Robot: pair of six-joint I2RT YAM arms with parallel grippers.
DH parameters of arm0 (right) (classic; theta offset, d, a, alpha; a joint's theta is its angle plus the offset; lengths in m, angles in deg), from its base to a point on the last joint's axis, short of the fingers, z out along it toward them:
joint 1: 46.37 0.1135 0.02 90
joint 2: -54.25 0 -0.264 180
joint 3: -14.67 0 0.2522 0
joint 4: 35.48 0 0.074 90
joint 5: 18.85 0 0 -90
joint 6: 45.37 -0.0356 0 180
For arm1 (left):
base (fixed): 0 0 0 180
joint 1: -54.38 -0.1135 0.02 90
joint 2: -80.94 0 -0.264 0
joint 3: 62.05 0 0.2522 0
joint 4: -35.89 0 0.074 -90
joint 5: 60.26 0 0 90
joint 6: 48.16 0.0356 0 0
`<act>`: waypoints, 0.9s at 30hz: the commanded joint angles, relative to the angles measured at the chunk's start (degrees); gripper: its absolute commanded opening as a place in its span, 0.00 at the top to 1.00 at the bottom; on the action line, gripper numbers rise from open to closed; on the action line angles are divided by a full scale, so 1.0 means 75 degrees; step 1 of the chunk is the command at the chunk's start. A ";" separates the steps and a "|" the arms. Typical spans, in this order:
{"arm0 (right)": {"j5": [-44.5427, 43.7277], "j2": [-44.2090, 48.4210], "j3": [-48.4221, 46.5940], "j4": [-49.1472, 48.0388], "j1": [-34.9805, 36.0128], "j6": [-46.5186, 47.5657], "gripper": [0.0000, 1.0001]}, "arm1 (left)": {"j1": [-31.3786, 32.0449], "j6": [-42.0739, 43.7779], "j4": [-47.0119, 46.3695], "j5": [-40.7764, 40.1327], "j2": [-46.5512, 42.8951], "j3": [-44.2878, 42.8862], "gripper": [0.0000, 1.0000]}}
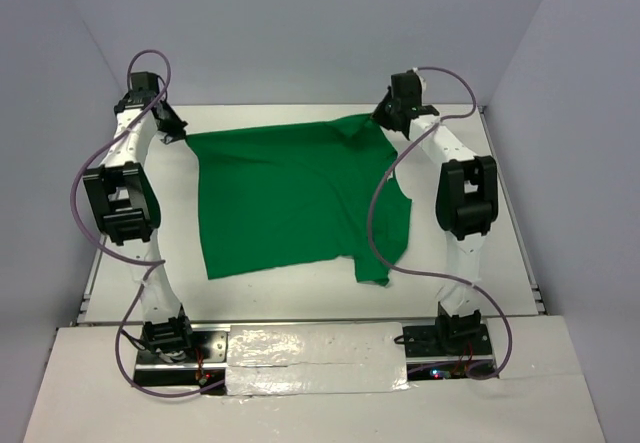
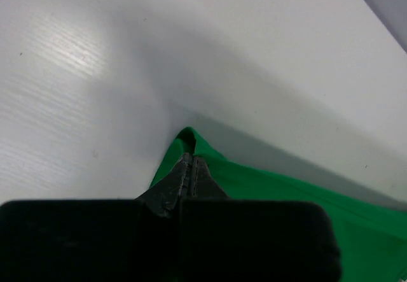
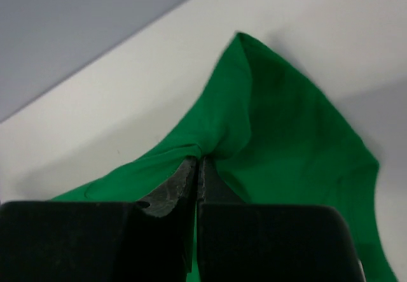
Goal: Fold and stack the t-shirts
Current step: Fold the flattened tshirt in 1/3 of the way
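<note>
The bright green t-shirt (image 1: 290, 198) lies spread on the white table, stretched between both grippers at its far edge. My left gripper (image 1: 180, 135) is shut on the shirt's far left corner; the left wrist view shows the closed jaws pinching the green fabric (image 2: 254, 180) at its tip. My right gripper (image 1: 382, 118) is shut on the far right corner; the right wrist view shows the cloth (image 3: 273, 129) bunched and lifted at the closed jaws. A sleeve (image 1: 385, 253) hangs down at the near right.
White table (image 1: 270, 118) with a raised back wall and grey side walls. Purple cables (image 1: 380, 213) loop over the right arm and across the shirt's right side. A foil-taped strip (image 1: 315, 358) lies between the arm bases.
</note>
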 commanded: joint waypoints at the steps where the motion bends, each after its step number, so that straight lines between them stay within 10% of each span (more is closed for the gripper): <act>1: -0.0140 0.1064 0.0751 -0.0597 0.0038 -0.0172 1.00 | -0.0161 0.0165 -0.0192 -0.0048 -0.0827 0.0462 1.00; 27: -0.0784 0.3889 0.5322 -0.1054 0.0049 -0.0195 1.00 | 0.0425 -0.0152 -0.1388 0.0631 -0.2527 0.3838 1.00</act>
